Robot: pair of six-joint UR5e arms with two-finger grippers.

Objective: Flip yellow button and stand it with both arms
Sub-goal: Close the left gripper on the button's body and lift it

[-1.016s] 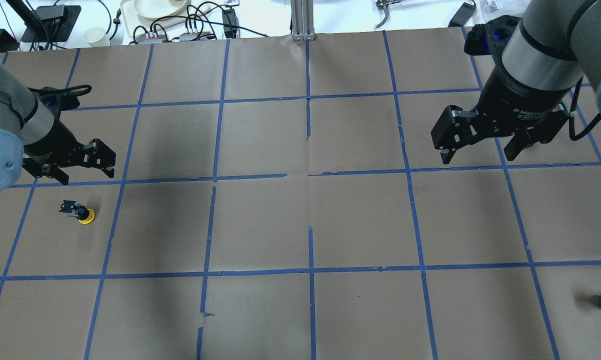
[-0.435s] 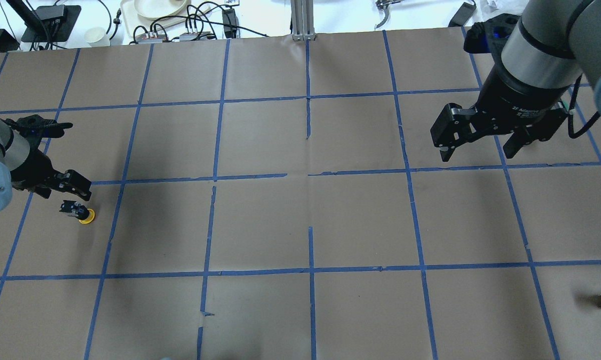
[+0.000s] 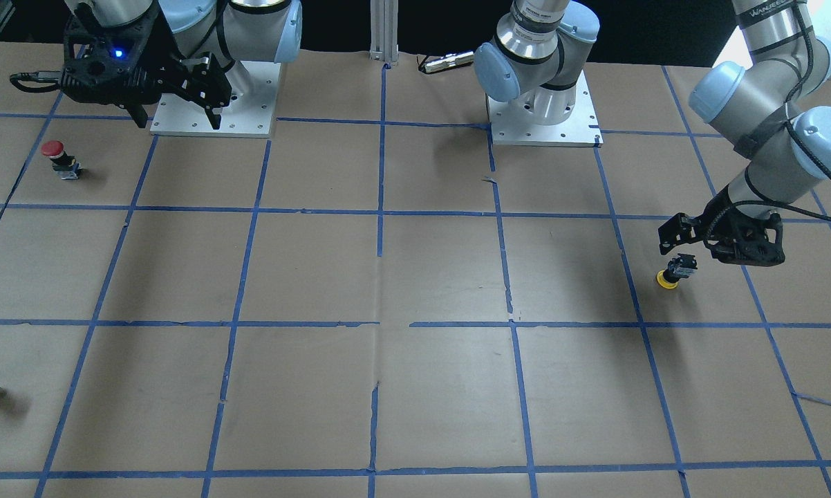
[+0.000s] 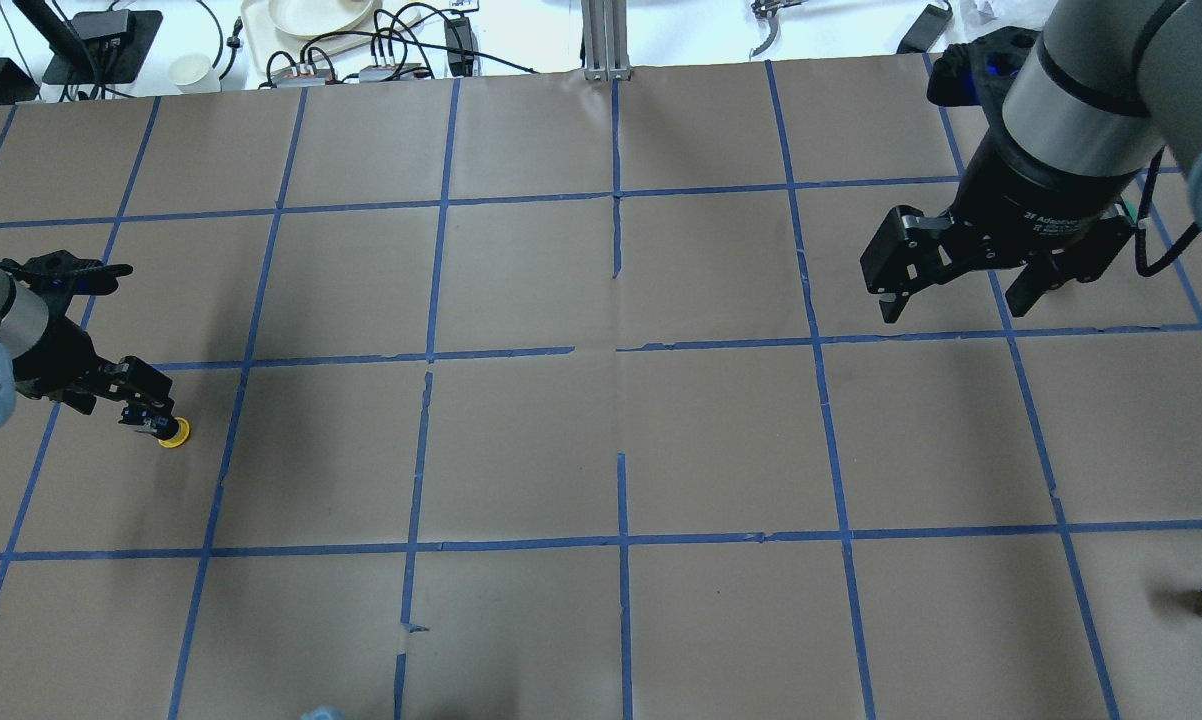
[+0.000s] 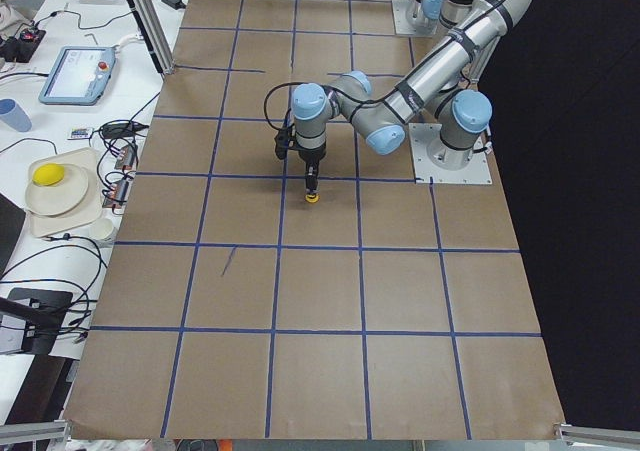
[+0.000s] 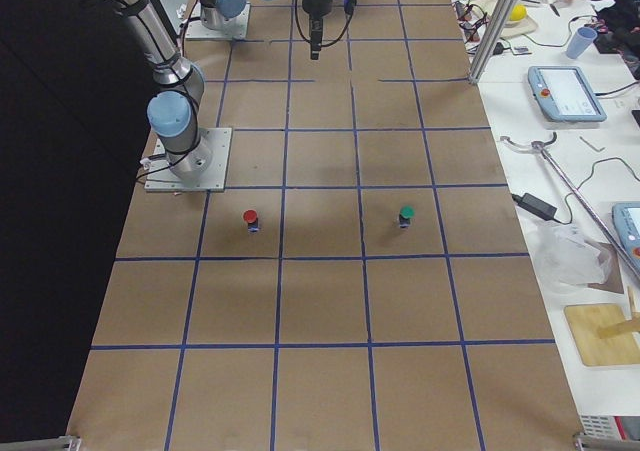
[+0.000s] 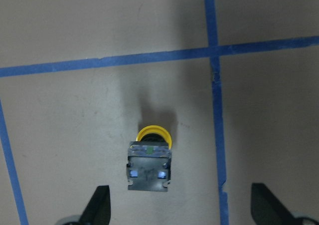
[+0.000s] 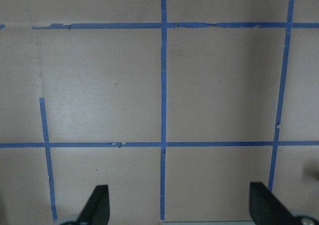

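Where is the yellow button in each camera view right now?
Front-facing: yellow button at mid-right.
Overhead: far left, mid-height.
Exterior left: centre, upper half.
Exterior right: too small to tell.
Left wrist: lower centre.
Right wrist: not in it.
Shared landmark: the left gripper, open, hovers right over it.

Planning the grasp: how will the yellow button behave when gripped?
The yellow button seems to rest on its round cap, block up, so it is probably top-heavy and apt to tip. On its side the cap would likely roll. The boxy block looks rigid, offering the open left gripper flat faces.
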